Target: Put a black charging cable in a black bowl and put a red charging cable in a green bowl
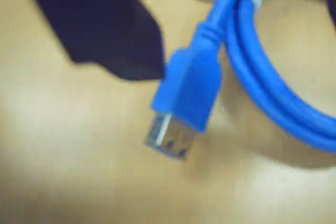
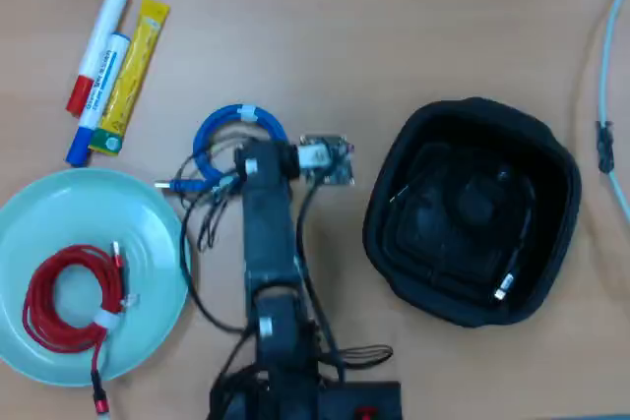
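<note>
Red cable point(image 2: 69, 300) lies in the green dish point(image 2: 148, 213) at the table's left edge; black cable point(image 2: 512, 272) in the black bowl point(image 2: 472, 120). Claw point(image 2: 212, 184) over the blue cable point(image 1: 273, 93); part open. Best retreat without snagging it.

Table point(image 2: 394, 27): light tan wood tone, faint grain.

Gripper point(image 1: 157, 72): dark, near black in the wrist view; it shows blurred and dark, and its jaws stand part open.

Blue cable point(image 1: 273, 98), just beside the gripper: bright blue, white tie, blue plug housing with silvery tip.

Green bowl point(image 2: 30, 223), well off from the gripper: pale mint green with faint concentric rings.

Red charging cable point(image 2: 44, 322), in that bowl: bright red, white tie.

Black bowl point(image 2: 394, 174), on the gripper's other side: matte black.

Black charging cable point(image 2: 522, 243), inside it: black, silvery plug end.

Markers point(image 2: 98, 46): white bodies, one red-ended, one blue-ended.

Sachet point(image 2: 133, 66): yellow.
</note>
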Controlling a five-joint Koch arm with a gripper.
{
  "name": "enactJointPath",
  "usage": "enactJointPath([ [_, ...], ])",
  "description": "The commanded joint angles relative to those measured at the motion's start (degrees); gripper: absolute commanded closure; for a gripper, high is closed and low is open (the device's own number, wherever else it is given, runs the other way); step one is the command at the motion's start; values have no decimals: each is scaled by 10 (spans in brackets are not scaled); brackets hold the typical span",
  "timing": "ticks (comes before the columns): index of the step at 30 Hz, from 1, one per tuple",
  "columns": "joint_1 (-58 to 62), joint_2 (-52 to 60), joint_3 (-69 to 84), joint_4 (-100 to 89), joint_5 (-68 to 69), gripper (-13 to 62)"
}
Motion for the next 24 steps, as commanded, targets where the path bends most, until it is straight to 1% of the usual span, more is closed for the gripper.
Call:
enactJointPath([
  [1, 10, 110, 40, -73, -14, 123],
  [8, 22, 309, 308, -278, -10, 123],
  [11, 21, 368, 404, -374, -6, 123],
  [14, 28, 374, 478, -497, -6, 123],
  [20, 77, 381, 649, -673, -5, 121],
  [24, 85, 380, 736, -818, -6, 122],
])
